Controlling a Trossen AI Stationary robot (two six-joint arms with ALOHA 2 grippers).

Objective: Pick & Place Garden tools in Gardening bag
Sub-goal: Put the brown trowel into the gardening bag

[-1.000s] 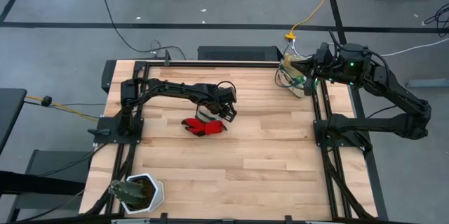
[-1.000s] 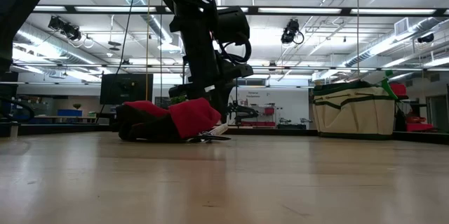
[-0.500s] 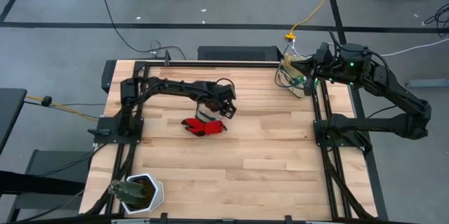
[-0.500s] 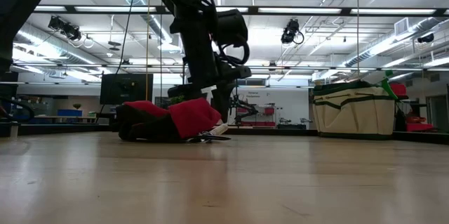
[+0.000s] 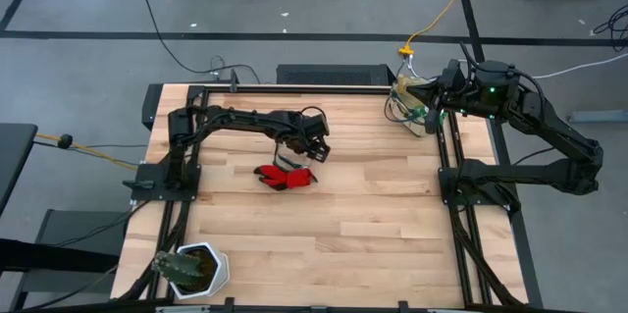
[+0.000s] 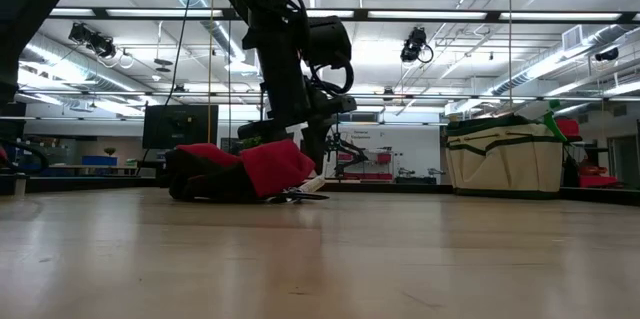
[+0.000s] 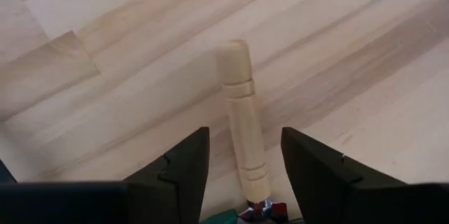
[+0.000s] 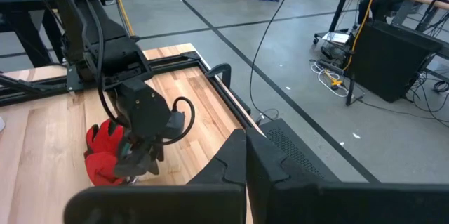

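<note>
Pick step, tool not yet gripped. Left gripper [image 7: 238, 175] hovered low over the counter [image 5: 343, 215], jaws parted wide with the wooden tool handle [image 7: 242, 122] lying between them, touching neither. Red glove [image 5: 285, 176] sat just beside the jaws. Gardening bag [image 5: 412, 102] was well apart, at the right gripper [image 8: 245, 175], whose jaws looked pressed together, empty. Next, I'd judge: close on the handle, lift, carry to the bag.
</note>
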